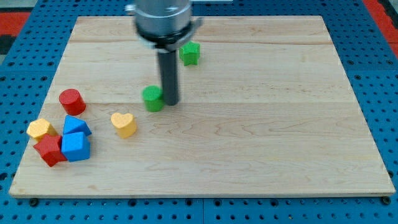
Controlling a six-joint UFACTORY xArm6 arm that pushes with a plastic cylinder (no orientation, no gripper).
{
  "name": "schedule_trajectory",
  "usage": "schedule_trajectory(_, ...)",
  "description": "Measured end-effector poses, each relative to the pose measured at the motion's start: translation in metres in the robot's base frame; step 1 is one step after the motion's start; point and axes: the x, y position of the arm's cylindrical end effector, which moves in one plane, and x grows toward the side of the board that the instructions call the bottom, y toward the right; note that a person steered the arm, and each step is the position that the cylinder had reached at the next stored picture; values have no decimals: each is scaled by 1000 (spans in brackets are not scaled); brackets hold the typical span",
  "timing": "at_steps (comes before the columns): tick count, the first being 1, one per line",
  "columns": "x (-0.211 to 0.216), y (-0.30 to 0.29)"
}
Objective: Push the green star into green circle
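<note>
Nearest the view's bottom left there's a little pile: red star (pixel 48 150), blue cube (pixel 76 147), another blue block (pixel 76 126) and a yellow block (pixel 40 129), all touching or just about. A red cylinder (pixel 71 101) sits just above them and a yellow heart (pixel 124 124) is off on its own to their right. None of it is in my way.

Mid-bench (pixel 280 124), my tip (pixel 170 101) sits right against the right side of the green circle (pixel 152 98). No claw on this rig, just the rod, so nothing to open or close.

Farthest back, toward the view's top, is the green star (pixel 190 53), apart from the circle. I'd guess it's a light, stiff little block that slides easily on smooth wood. No grabbing it, so I'd push on its far-right side, centred, or those points will make it spin off.
</note>
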Motion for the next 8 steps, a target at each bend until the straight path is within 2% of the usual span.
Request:
schedule_trajectory(1, -4, -59)
schedule_trajectory(3, -74, 98)
schedule_trajectory(4, -156, 140)
schedule_trajectory(5, -171, 96)
schedule_trajectory(7, -74, 23)
schedule_trajectory(8, -54, -44)
